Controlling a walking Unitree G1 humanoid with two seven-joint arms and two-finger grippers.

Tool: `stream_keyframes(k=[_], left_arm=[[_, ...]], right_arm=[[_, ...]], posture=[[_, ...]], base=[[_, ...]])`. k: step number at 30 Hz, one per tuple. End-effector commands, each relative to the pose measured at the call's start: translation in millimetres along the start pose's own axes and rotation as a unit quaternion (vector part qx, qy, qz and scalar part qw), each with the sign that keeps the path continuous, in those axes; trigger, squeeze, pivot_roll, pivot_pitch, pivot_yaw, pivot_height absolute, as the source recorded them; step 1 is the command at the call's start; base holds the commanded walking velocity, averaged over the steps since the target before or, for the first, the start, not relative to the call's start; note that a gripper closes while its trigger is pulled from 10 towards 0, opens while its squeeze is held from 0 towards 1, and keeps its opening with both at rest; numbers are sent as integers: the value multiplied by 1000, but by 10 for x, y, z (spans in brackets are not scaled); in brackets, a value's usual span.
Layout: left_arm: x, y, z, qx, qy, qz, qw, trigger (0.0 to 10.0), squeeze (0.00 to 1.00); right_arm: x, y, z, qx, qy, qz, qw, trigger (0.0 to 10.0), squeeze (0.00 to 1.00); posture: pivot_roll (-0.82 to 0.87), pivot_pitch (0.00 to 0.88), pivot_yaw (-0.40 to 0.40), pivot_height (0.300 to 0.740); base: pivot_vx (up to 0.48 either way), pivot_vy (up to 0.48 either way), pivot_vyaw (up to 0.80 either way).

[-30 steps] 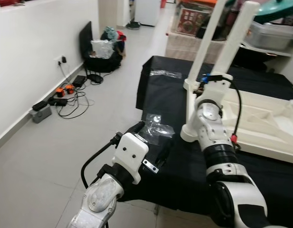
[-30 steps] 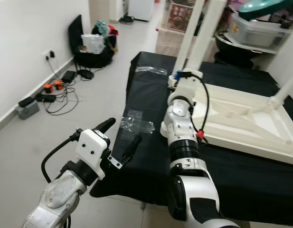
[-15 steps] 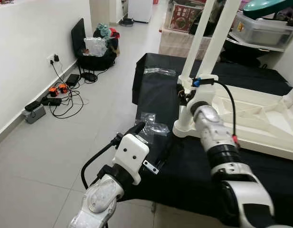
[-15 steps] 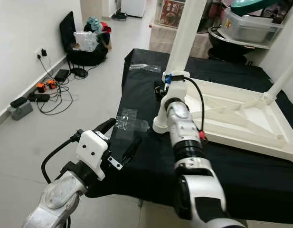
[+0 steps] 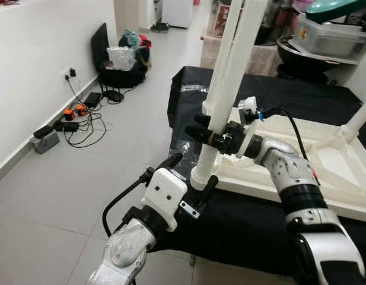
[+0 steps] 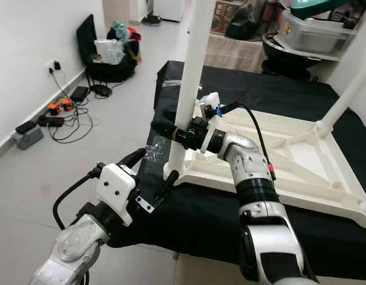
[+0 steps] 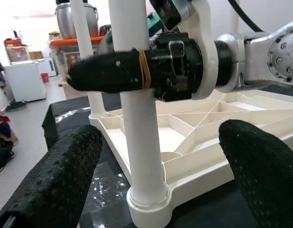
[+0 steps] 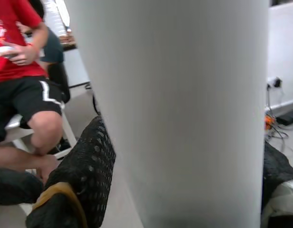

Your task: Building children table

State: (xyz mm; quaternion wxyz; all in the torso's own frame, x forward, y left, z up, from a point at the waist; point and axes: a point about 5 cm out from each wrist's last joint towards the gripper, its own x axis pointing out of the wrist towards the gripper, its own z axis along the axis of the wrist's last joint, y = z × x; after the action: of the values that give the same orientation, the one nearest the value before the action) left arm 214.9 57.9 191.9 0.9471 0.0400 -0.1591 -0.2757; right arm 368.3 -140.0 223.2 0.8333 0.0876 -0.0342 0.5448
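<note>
White plastic tabletop (image 6: 301,160) lies upside down on the black-covered worktop (image 6: 301,237). At its near-left corner, one white leg (image 6: 185,95) is clamped by the right gripper (image 6: 181,133). The left gripper (image 6: 152,172) hangs apart beside it. More work seems left.

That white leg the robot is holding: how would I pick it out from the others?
Find the black cloth, then the upside-down white table top on it. The leg stands at its near-left corner, the one with the right end effector clamped around it.
</note>
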Motion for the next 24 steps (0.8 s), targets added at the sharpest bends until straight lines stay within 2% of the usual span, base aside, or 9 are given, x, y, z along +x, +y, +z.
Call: stream_keyframes(k=[1, 4, 5, 17, 18, 19, 22, 23, 24], left_arm=[[1, -3, 11, 3, -1, -4, 1000, 10000, 0], [4, -4, 12, 3, -2, -4, 1000, 10000, 0], [6, -3, 13, 3, -2, -4, 1000, 10000, 0], [20, 19, 19, 5, -4, 1, 1000, 10000, 0], [20, 18, 16, 5, -4, 1, 1000, 10000, 0], [21, 20, 14, 5, -3, 1, 1000, 10000, 0], [21, 20, 14, 5, -3, 1, 1000, 10000, 0], [21, 22, 11, 5, -3, 1, 1000, 10000, 0], [21, 22, 11, 5, -3, 1, 1000, 10000, 0]], right_arm=[[98, 43, 54, -7, -15, 28, 999, 10000, 0], [229, 135, 53, 20, -35, 80, 996, 10000, 0], [263, 143, 14, 30, -36, 83, 995, 0, 0], [263, 43, -197, 17, -11, -21, 1000, 0, 0], [255, -62, -224, 6, 8, -101, 995, 0, 0], [206, -213, -235, -11, 21, -223, 974, 0, 0], [206, -213, -235, -11, 21, -223, 974, 0, 0], [21, -410, -238, -35, 42, -394, 917, 0, 0], [21, -410, -238, -35, 42, -394, 917, 0, 0]], posture=[[79, 17, -115, 740], [81, 18, -116, 740], [81, 19, -115, 740], [75, 25, -113, 740], [75, 25, -113, 740], [72, 24, -113, 740], [72, 24, -113, 740], [73, 25, -114, 740], [73, 25, -114, 740]], base=[[0, 0, 0], [0, 0, 0], [0, 0, 0], [0, 0, 0], [0, 0, 0], [0, 0, 0], [0, 0, 0], [0, 0, 0], [0, 0, 0]])
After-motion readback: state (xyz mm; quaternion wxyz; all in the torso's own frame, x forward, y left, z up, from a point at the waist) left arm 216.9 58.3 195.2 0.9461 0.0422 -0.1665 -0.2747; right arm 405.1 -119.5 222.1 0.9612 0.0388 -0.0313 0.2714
